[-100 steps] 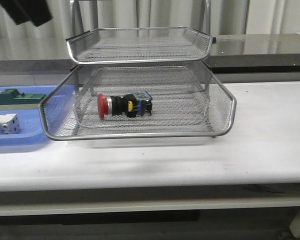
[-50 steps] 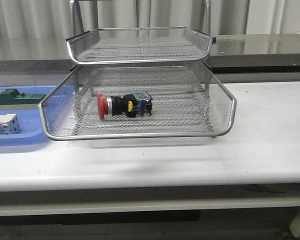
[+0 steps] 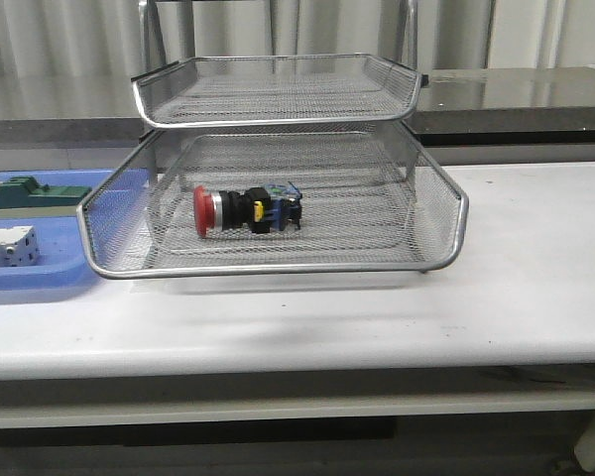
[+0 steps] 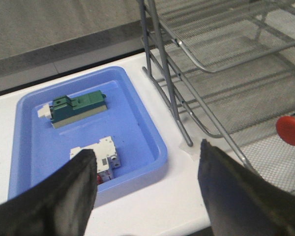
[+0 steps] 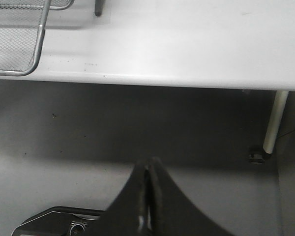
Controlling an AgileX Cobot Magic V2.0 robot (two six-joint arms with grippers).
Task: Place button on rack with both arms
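Now button (image 3: 246, 209) lying in rack (image 3: 278, 268) lower tier, green and white blocks in blue tray (image 4: 137, 123), left tool (image 4: 147, 189) spread, right tool (image 5: 147, 196) closed.

Place: lab or workshop bench
Surface: plain white table (image 3: 535, 258) on metal legs
Backdrop: grey curtain (image 3: 79, 50) behind a dark counter (image 3: 516, 94)
Parts: blue tray (image 4: 137, 123) holding electrical components

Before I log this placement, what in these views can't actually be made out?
- Button: the front view shows it in plain sight; the left wrist view cuts off all but its red head.
- White block: cut by the front view's edge; the left pincer's finger covers part of it in the left wrist view.
- Right pincer: shut, off the table edge, unseen from the front.
- Tops of the rack's uprights: above the frame.
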